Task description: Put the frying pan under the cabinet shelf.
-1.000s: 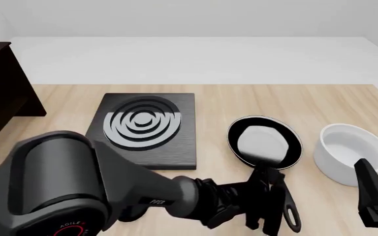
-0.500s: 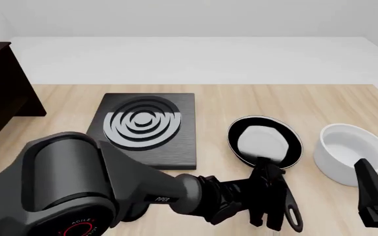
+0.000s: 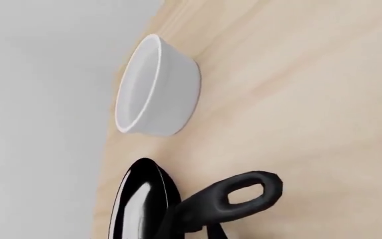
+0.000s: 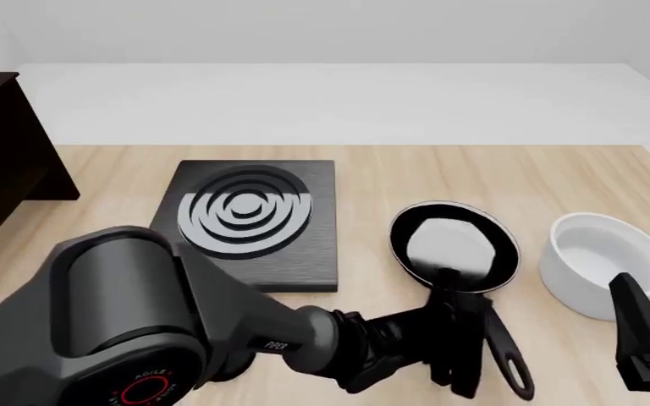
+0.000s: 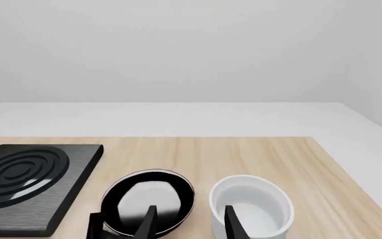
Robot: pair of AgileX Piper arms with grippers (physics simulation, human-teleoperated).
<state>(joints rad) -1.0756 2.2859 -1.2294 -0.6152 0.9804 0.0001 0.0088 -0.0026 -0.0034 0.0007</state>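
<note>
Left gripper (image 4: 460, 342) closed on frying pan (image 4: 454, 244) handle — pan just beyond

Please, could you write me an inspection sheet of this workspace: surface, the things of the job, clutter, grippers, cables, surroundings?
Surface: pale wooden table, no spills seen.
Job's things: frying pan right of centre, handle pointing toward the arms; cabinet shelf at the table's far left, only partly in view.
Clutter: black square plate with grey rings left of the pan; white bowl to its right.
Grippers: left gripper at the pan's handle, grip not confirmable; right gripper open, empty, near the bowl.
Cables: nothing seen.
Surroundings: plain white floor and wall.
</note>
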